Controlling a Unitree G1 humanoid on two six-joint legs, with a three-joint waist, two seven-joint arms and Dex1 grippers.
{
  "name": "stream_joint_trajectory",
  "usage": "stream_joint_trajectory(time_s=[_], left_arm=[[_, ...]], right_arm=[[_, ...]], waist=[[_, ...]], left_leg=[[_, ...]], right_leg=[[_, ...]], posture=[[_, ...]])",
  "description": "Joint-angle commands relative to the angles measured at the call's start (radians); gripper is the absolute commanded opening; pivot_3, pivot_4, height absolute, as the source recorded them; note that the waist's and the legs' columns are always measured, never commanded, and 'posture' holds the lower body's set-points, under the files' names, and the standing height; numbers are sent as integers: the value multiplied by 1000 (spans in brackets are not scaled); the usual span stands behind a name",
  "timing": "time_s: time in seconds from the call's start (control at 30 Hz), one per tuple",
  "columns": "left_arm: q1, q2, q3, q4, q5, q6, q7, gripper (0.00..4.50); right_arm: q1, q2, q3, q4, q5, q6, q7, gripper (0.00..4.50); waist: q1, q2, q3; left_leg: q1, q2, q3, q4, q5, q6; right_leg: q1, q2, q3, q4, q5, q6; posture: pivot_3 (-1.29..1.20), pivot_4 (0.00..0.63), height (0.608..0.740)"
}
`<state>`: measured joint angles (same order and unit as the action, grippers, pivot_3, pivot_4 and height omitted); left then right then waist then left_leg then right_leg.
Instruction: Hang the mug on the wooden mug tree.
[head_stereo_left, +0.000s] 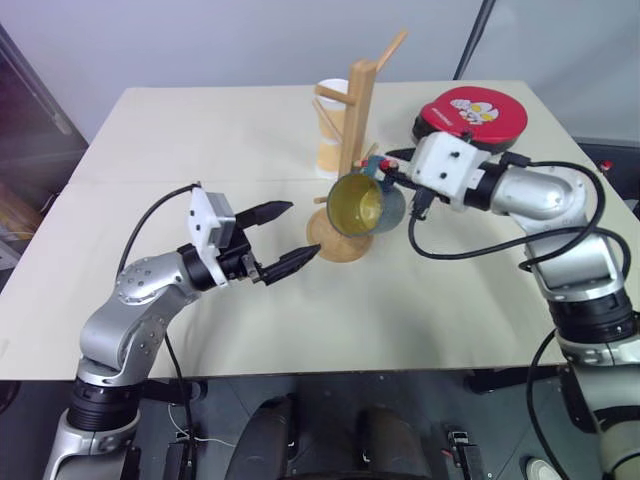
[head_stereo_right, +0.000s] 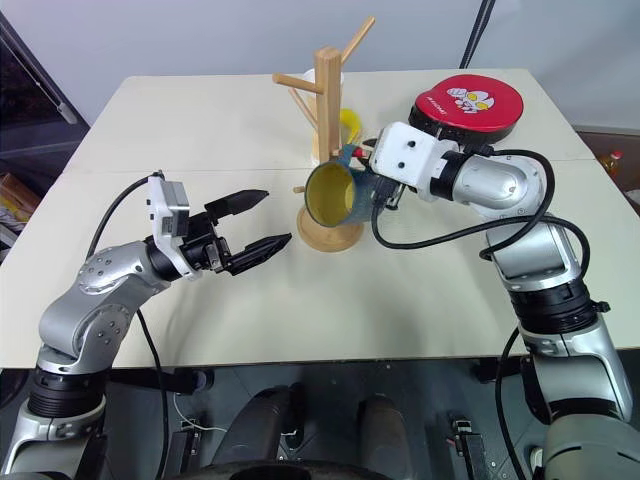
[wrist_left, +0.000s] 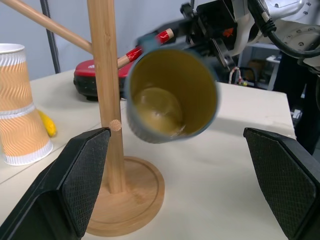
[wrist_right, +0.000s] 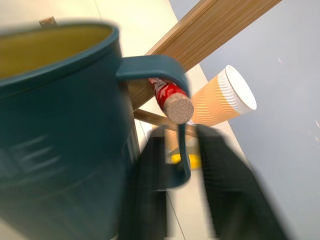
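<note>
table (head_stereo_left: 200, 130): pale, bearing everything here.
wooden mug tree (head_stereo_left: 358, 120): upright at the table's middle.
left gripper (head_stereo_left: 282, 238): fingers spread wide, empty, short of the tree's base.
right gripper (wrist_right: 175, 190): fingers parted either side of the mug's handle.
mug (head_stereo_left: 365, 205): dark teal, yellow inside, handle looped over the red-tipped peg (wrist_right: 172, 100).

table (head_stereo_left: 200, 130): pale beige, pretty bare | white-and-orange paper cup (head_stereo_left: 331, 140): upright toward the far edge | yellow thing (head_stereo_right: 349, 124): right beside the cup | red round case (head_stereo_left: 473, 115), cartoon print: near far right corner
</note>
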<state>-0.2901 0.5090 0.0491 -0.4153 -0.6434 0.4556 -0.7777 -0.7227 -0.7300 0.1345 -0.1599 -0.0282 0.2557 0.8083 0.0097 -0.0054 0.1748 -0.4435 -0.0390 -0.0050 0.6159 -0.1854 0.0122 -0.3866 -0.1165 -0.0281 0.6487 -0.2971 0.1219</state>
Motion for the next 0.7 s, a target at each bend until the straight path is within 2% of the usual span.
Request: stream_joint_trajectory(time_s=[0.03,0.17,0.3,0.4,0.47,0.6,0.7], left_arm=[[-8,-3,3,-31,-9,-6,2,4500],[-13,-9,1,-15,-7,-5,4,4500],[-8,-37,31,24,-14,-3,44,4500],[4,-67,57,87,35,-36,110,4500],[14,-90,84,162,81,-62,178,4500],[62,-117,123,273,198,-165,282,4500],[131,-123,138,295,248,-221,310,4500]], right_arm=[[-35,-21,-51,-41,-5,2,-13,2399],[8,-63,-142,-104,62,65,4,2399],[127,-57,-300,-165,203,154,11,2399],[237,4,-411,-175,318,201,-17,2399],[346,84,-451,-135,348,166,-57,2399],[492,214,-440,-28,320,33,-123,2399],[540,273,-410,62,303,-61,-137,2399]], waist=[[0,0,0],[3,0,0],[4,-1,0],[2,-1,0],[0,-2,0],[-3,-2,0],[-2,-2,-1]], left_leg=[[0,0,0,0,0,0],[0,0,0,0,0,0],[0,0,0,0,0,0],[1,0,-1,0,0,0],[1,0,-1,0,0,0],[2,0,0,0,0,0],[1,0,1,0,0,0]], right_leg=[[0,0,0,0,0,0],[0,0,0,0,0,0],[2,-1,-1,-1,0,0],[3,-1,-1,-1,0,0],[2,-1,-1,-1,0,0],[3,-1,0,0,0,0],[0,1,0,2,0,0]], posture=[[0,150,740],[0,150,740],[0,150,740],[0,150,740],[0,150,740],[0,150,740],[0,150,740]])
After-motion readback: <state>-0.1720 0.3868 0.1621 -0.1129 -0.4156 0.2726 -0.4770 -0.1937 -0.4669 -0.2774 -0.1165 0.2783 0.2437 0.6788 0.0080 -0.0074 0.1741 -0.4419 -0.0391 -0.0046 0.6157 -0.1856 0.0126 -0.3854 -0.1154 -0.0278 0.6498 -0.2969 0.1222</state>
